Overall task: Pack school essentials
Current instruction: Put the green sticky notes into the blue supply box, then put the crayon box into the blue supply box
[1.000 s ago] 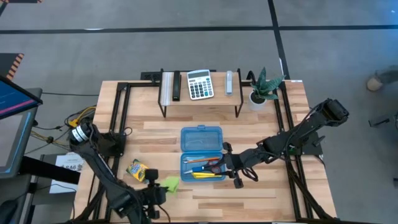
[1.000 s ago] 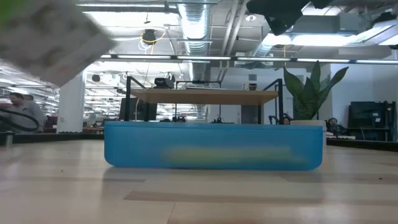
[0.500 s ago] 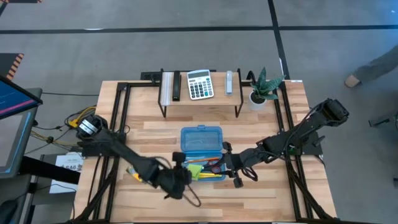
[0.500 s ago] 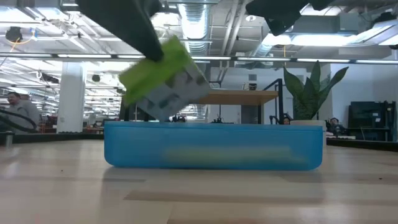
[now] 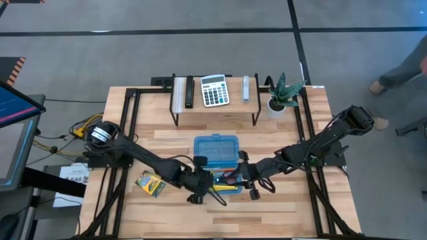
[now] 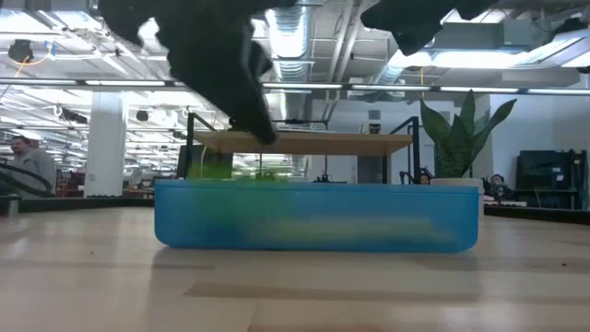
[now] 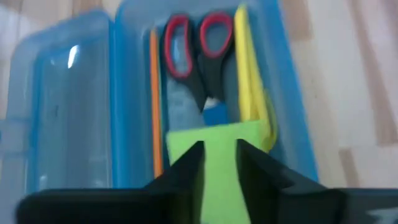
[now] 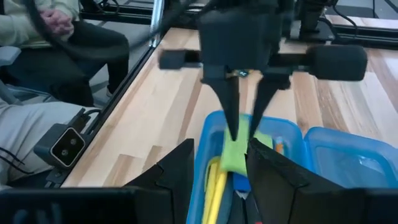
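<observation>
In the middle of the worktop (image 5: 267, 127) lies the translucent blue case (image 5: 216, 148), opened flat with its lid towards the far side, and most of the packing looks done. In the tray half, the left wrist view shows the red-handled scissors (image 7: 198, 46), the yellow pencils (image 7: 247, 81) along one wall, a thin orange stick (image 7: 155, 99) along the other, and a small blue piece just below the scissor blades.

The left gripper (image 5: 200, 187) hovers over the near-left end of that tray, and the lime-green sticky-note pad (image 7: 217, 165) sits between its fingers, low in the case. The jaws stand narrow around the pad, but I cannot tell whether they grip it or have just let go. From the low view a green blur shows through the case wall, so the pad seems to be down inside or nearly so.

The right gripper (image 5: 252, 183) waits just beside the near-right end of the case, its jaws parted with nothing in them.

What is left, as I judge it: the yellow-green crayon box (image 5: 151, 184) lies on the worktop to the left of the case, well outside it, and the lid is not yet shut. The calculator (image 5: 214, 90) rests on the small shelf (image 5: 179, 95) at the far side, next to a potted plant (image 5: 280, 93), and looks no part of the job.
</observation>
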Robot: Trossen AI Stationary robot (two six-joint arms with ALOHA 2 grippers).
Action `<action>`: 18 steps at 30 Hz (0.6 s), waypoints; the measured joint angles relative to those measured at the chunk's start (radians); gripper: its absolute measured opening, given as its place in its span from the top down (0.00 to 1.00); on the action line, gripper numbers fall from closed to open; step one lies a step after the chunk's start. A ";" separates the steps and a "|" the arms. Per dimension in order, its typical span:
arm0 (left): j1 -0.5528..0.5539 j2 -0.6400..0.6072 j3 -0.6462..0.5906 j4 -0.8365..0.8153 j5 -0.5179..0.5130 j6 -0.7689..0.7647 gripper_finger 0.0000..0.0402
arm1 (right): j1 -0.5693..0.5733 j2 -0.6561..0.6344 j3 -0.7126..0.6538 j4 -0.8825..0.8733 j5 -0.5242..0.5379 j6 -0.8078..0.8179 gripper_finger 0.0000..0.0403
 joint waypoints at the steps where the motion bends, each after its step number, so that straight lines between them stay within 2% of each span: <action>1: 0.000 0.002 -0.002 -0.013 0.001 -0.002 0.79 | 0.000 0.000 0.000 0.003 0.000 0.000 0.59; 5: -0.011 0.000 0.000 -0.025 -0.002 -0.002 0.64 | -0.001 0.000 0.000 0.001 0.000 -0.001 0.59; 8: -0.030 -0.033 0.014 -0.089 -0.007 -0.030 0.58 | -0.006 0.000 0.000 0.001 0.000 0.000 0.59; 14: -0.135 -0.169 -0.028 -0.304 -0.166 -0.217 0.56 | -0.007 -0.001 0.000 0.003 0.000 0.000 0.59; 18: -0.227 -0.309 -0.165 -0.345 -0.230 -0.429 0.56 | -0.007 -0.001 0.000 0.002 0.000 0.000 0.59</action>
